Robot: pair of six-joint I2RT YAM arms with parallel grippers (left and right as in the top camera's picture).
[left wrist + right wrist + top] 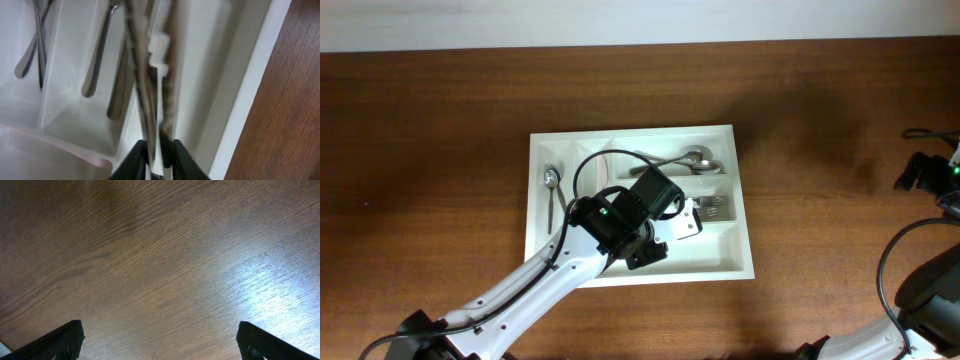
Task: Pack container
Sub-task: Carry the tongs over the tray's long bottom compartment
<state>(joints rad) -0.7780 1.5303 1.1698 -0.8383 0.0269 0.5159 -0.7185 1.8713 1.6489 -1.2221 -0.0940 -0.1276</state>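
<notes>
The container [650, 131] is a white compartmented tray in the middle of the table. My left gripper [672, 224] hangs low over its front right part. In the left wrist view the left gripper [160, 150] is shut on long thin metal cutlery [150, 75], which reaches away from the jaws along a divider next to the tray's outer wall [250, 100]. My right gripper [160, 335] is open over bare wood, with nothing between its fingers. In the overhead view it sits at the far right [918, 172].
A spoon [552, 180] lies in the left slot, more spoons [692, 158] in the top right slot, and forks [716, 206] below them. Metal handles [97, 65] lie in the slot next to the held cutlery. Dark wood surrounds the tray.
</notes>
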